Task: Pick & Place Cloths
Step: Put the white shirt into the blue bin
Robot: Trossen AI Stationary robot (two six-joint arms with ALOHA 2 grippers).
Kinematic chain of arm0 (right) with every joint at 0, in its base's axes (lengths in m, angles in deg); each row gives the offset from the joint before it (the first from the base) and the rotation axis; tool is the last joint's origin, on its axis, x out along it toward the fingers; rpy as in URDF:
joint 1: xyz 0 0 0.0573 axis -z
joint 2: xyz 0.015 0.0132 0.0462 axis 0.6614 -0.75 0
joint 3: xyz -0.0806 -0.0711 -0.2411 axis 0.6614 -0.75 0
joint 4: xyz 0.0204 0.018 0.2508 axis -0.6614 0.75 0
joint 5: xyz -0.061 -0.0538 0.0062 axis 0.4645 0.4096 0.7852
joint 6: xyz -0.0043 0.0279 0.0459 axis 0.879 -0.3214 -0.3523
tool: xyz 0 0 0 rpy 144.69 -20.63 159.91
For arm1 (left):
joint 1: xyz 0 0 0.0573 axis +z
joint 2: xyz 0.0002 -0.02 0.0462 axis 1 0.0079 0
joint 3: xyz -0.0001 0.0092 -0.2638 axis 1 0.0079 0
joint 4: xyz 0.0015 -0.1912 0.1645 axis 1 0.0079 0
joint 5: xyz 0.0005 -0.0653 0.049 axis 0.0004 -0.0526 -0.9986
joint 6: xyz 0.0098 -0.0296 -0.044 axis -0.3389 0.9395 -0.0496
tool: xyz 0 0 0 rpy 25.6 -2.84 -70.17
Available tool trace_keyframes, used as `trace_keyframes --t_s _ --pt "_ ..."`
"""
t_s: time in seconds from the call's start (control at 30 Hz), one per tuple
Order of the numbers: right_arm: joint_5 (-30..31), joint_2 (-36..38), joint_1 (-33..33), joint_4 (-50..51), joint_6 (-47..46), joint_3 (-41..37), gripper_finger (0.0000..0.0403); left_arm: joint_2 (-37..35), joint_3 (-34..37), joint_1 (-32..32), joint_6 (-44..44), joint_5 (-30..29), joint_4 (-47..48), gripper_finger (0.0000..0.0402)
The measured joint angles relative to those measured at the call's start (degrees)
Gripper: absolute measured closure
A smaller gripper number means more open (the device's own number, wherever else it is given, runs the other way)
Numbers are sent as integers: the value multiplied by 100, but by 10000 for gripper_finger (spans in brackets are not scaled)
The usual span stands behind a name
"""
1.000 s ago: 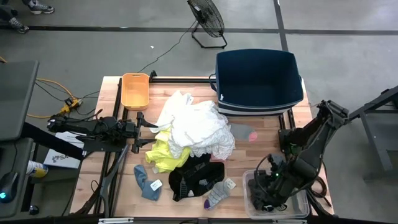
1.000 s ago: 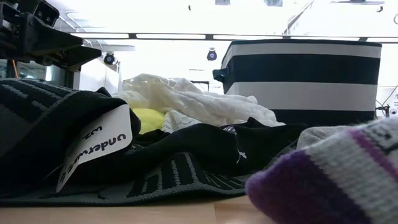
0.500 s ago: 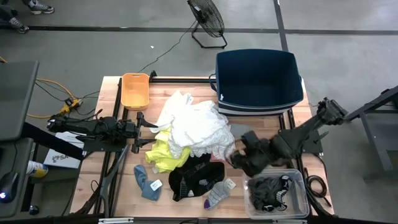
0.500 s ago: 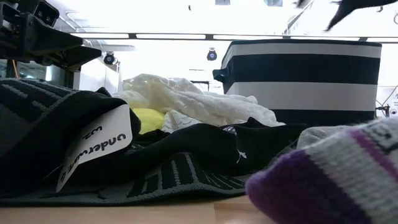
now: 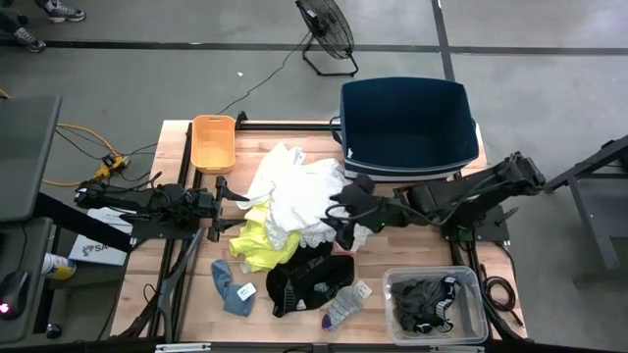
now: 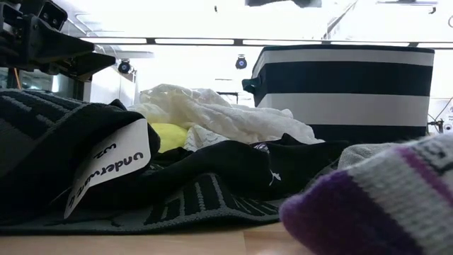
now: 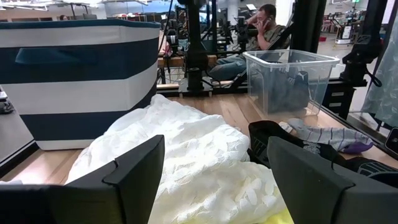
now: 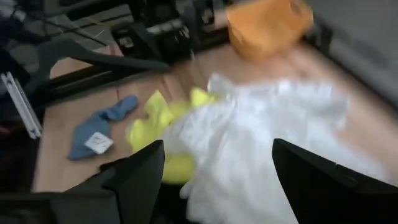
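Note:
The cloths lie heaped mid-table: a white garment [image 5: 306,201] on top, neon yellow [image 5: 260,245] beneath it, a black one [image 5: 309,279] nearer, a blue-grey sock [image 5: 233,289], and a grey sock with a purple end [image 5: 343,306]. My right gripper [image 5: 340,216] is open and hovers above the white garment [image 8: 267,143], touching nothing. My left gripper [image 5: 231,206] waits open at the pile's left edge, looking across the white garment [image 7: 186,155]. A dark grey cloth [image 5: 424,299] lies in the clear bin [image 5: 471,328].
The navy tub [image 5: 407,123] stands at the far right of the table. An orange tray [image 5: 213,140] sits at the far left. The clear bin occupies the near right corner. Bare wood shows along the near edge [image 5: 294,328]. A person sits in the room beyond [image 7: 267,25].
My right gripper has risen out of the clear bin at the near right corner and swung toward the table's left and far side, ending above the white garment. The dark grey cloth has stayed in the bin.

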Motion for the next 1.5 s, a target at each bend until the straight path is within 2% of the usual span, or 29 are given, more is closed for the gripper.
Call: trace_keyframes --t_s 0.2,0.47,0.77,1.0,1.17,1.33,1.5 --pt "-125 -152 166 -653 1940 4 114 1 0 -1 -1 -1 0 121" --pt "-381 -575 446 -697 3276 2 114 1 0 -1 -1 0 0 121" --pt "-868 -1033 711 -738 3597 2 114 2 0 -1 -1 -1 0 121" --pt "-809 -1313 612 -354 4230 -1 114 1 0 0 1 4 20 121" --pt "-631 -1398 530 116 4222 0 114 2 0 -1 1 4 29 121" --pt "164 -1515 375 321 4232 7 114 2 0 -1 0 17 39 121" --pt "157 -1714 255 463 4364 2 114 2 0 -2 0 22 47 121"
